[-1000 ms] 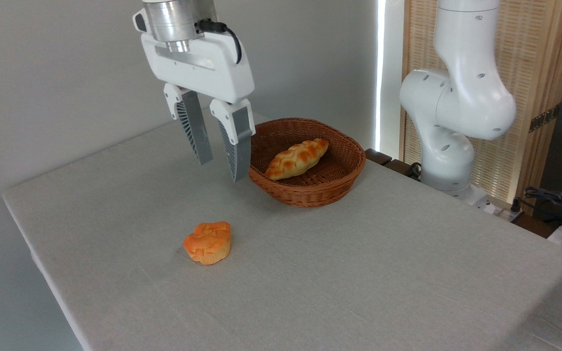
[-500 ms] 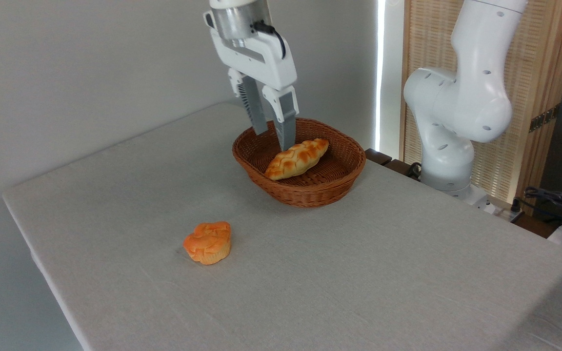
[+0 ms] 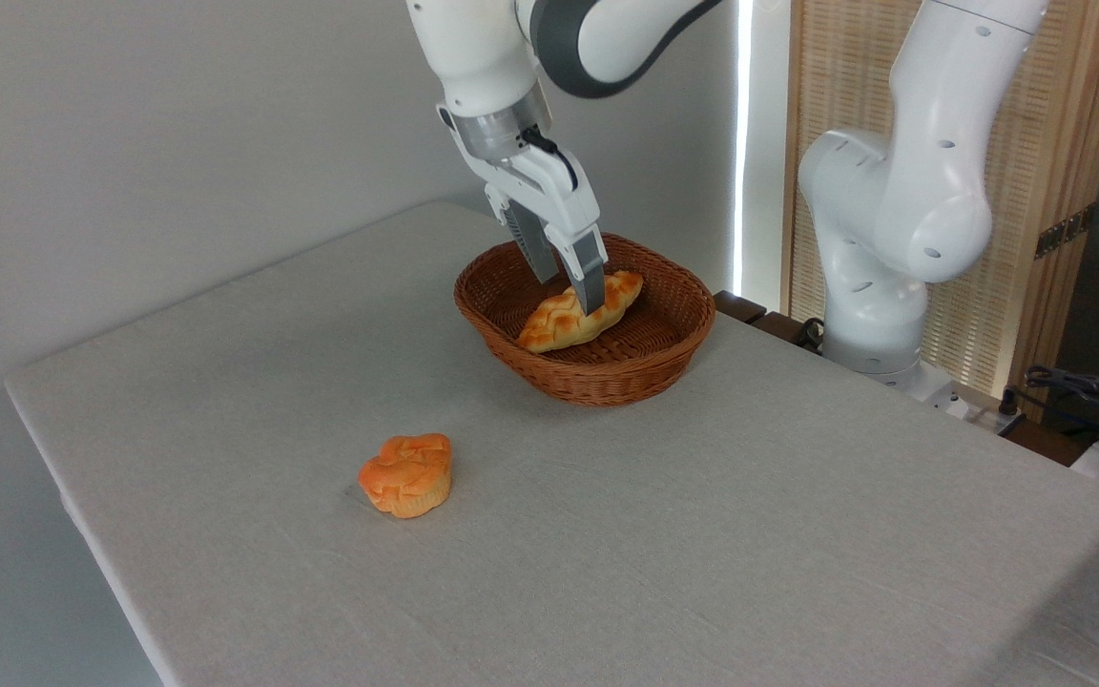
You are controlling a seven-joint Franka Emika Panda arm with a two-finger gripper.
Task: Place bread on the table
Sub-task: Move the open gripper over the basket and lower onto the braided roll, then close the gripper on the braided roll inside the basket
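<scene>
We judge grasp approach: claw (image 3: 570, 292) parted wide, straddling bread (image 3: 580, 311) in basket (image 3: 607, 382). Next: close, lift, carry to surface (image 3: 607, 534).

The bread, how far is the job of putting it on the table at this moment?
Done: the hand has reached the wicker basket. In hand: its open fingers straddle the bread, which lies in the basket; I cannot tell if they touch it. Left: closing, lifting, and setting it on the table, where an orange bun sits.
</scene>
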